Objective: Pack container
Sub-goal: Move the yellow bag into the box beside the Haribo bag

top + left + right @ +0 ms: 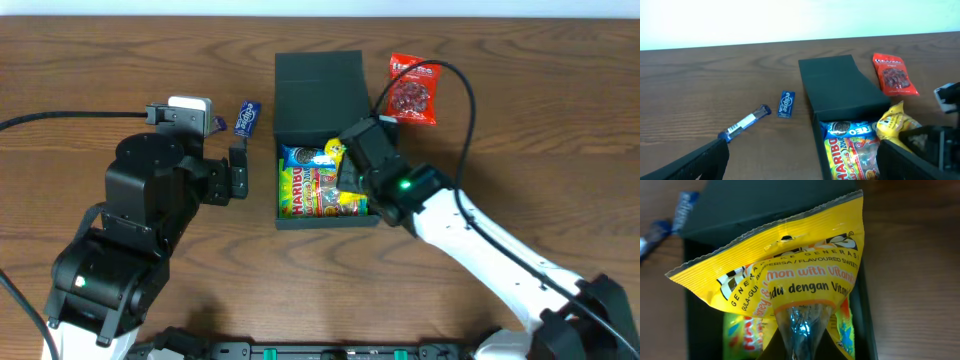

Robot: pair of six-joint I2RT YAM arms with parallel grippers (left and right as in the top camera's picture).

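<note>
The container (318,92) is being shown open in the middle of the tabletop (90,60), between the two arms, with its hinged lid being laid back flat on the far side. A yellow packet (790,275) is being pinched at one end by the right claw (352,165) and is being held over the right part of the open compartment. It is hanging above a Haribo bag (305,190) and an Oreo packet (847,129) lying inside. The left claw (234,172) is being held spread wide and empty, just beside the container's left wall. A red packet (413,90), a blue gum pack (247,118) and a blue-and-white stick (746,121) are lying on the tabletop outside.

The container is being judged stiff and light, its matte card offering a sure hold. A wall rim is being suggested for steadying it, and the flap's free edge for closing. The hinge fold is being judged the weak spot.
</note>
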